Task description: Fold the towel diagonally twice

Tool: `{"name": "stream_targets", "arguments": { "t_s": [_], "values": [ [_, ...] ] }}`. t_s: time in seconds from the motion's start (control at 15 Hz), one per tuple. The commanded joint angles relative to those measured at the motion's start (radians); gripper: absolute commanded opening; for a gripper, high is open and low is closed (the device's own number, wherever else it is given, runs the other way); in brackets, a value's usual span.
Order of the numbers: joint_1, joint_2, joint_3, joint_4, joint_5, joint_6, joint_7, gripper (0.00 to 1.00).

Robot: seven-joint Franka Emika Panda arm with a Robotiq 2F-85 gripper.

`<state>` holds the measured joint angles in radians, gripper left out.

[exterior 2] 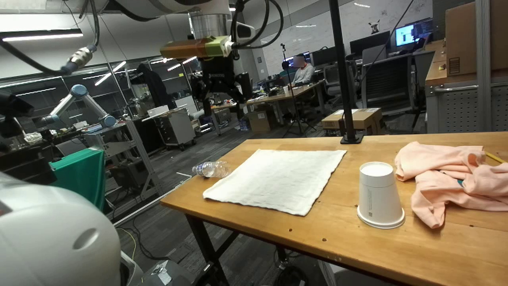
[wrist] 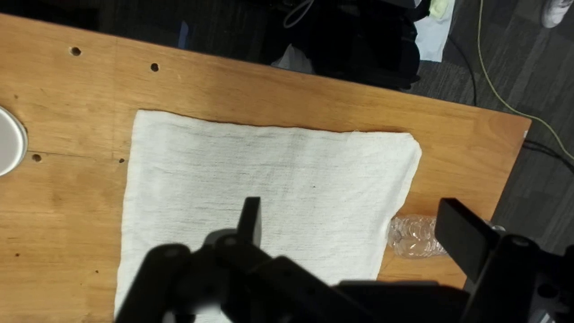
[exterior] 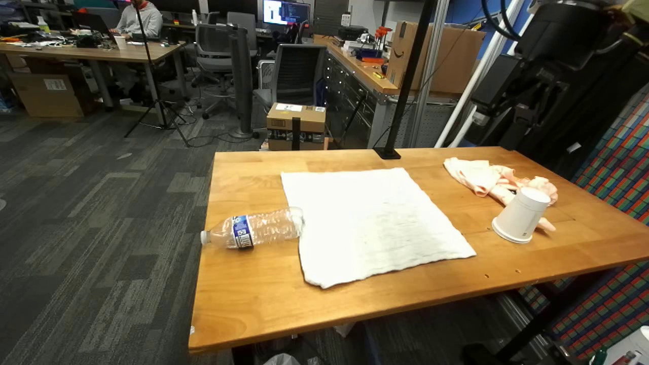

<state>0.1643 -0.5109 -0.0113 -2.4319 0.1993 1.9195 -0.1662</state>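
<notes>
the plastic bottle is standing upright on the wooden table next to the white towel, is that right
Not upright: the plastic bottle lies on its side, as both exterior views show. It is on the wooden table next to the white towel, as you say.

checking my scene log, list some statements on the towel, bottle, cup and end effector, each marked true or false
The plastic bottle lies on its side by the white towel. True.
The towel is already folded. False: it lies spread out.
The bottle's capped end points at the towel. False: it points away.
The end effector is open, holding nothing. True.
A pink cloth lies crumpled near the white cup. True.
The cup stands mouth up. False: it is upside down.
</notes>
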Motion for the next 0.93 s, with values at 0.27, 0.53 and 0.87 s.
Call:
{"name": "stream_targets", "arguments": {
  "t_s": [0.27,0.53,0.87],
  "values": [
    [-0.015,-0.024,0.019,-0.064,-0.083,0.179,-0.097,1.00],
    [-0.025,-0.047,0.009,-0.114,-0.205,0.219,-0.176,1.00],
    [-0.068,-0.093,-0.024,-0.186,-0.367,0.295,-0.236,1.00]
  ]
}}
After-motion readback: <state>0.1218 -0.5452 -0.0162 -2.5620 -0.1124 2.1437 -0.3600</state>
